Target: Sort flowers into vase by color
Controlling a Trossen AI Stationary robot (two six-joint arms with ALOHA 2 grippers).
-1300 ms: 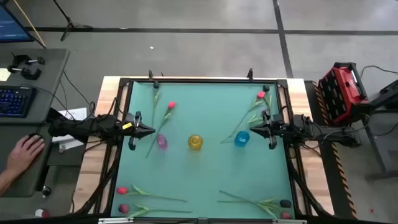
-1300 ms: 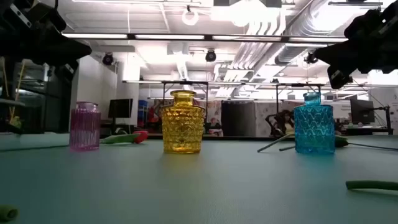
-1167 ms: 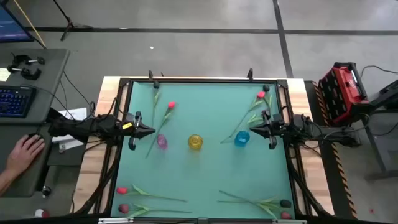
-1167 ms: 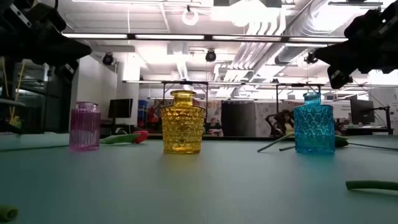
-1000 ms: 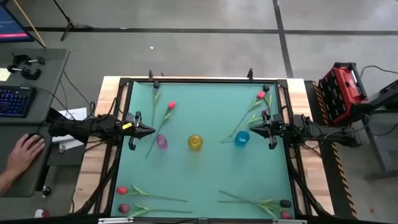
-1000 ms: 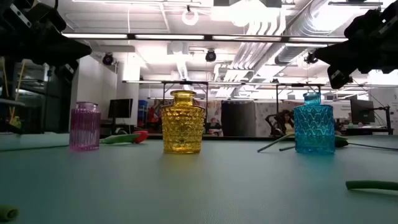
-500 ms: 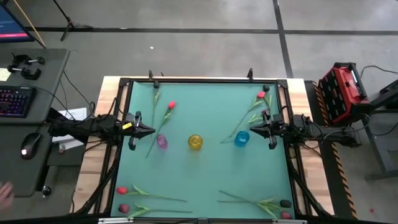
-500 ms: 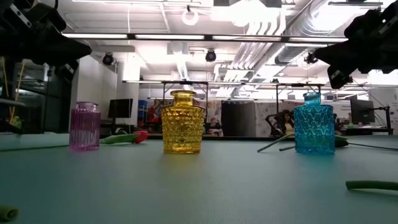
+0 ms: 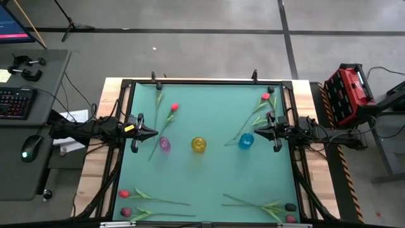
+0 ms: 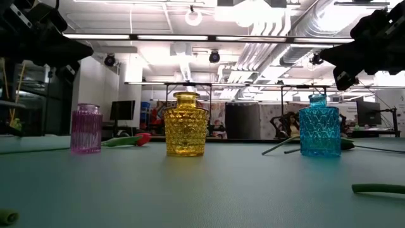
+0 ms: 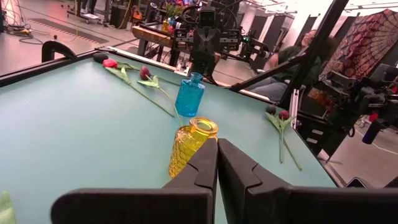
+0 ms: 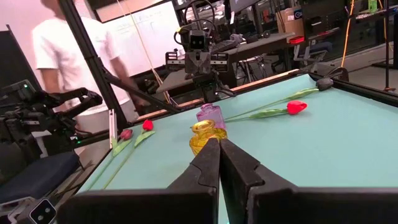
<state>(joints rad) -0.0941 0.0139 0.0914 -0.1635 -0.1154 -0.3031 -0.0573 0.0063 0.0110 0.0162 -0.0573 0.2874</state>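
Three vases stand in a row across the table's middle: pink [image 9: 164,144], yellow [image 9: 199,144] and blue [image 9: 246,140]. Flowers lie flat on the teal table [image 9: 209,177]. A red one [image 9: 174,107] and a dark one [image 9: 158,87] lie far left, a red one [image 9: 265,97] and a dark one [image 9: 271,90] far right. More lie near left [image 9: 124,193] and near right [image 9: 290,206]. My left gripper [image 9: 155,133] hovers shut, level, by the pink vase. My right gripper [image 9: 255,133] hovers shut, level, by the blue vase.
A black frame [image 9: 209,82] rims the table. A desk with a keyboard [image 9: 12,102] and a mouse [image 9: 30,151] stands off the left side, and a red case [image 9: 349,92] off the right. A person in a white shirt [image 12: 68,50] stands beyond the table.
Both arms have kept still. A person's hand that rested on the mouse at the desk beside the table's left side has drawn away out of view.
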